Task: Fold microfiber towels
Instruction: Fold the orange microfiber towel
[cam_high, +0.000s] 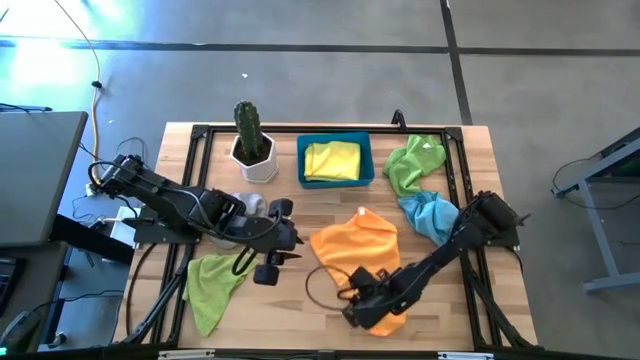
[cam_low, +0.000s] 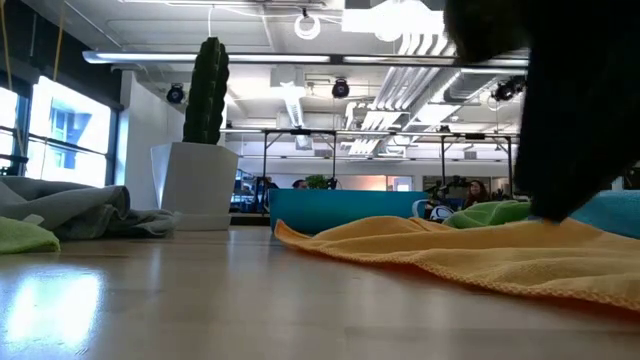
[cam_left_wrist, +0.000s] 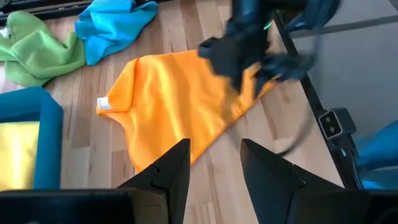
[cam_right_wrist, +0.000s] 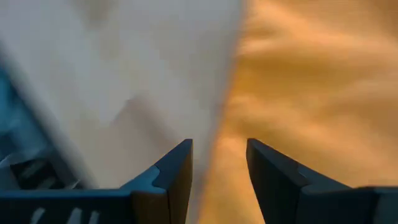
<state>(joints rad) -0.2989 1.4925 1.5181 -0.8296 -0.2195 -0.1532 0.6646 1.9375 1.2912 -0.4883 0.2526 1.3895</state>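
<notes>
From above, six limp cloths lie on the table (cam_high: 200, 140): two green, one grey, one blue, one yellow in the bin (cam_high: 368, 160) by the far edge, and the orange towel (cam_high: 352, 245) mid-table, light and floppy, probably best pinched at a corner. Past the left gripper (cam_left_wrist: 214, 163), its fingers parted and empty, orange lies flat; the right gripper (cam_right_wrist: 219, 163), likewise spread, hangs over orange's edge.
</notes>
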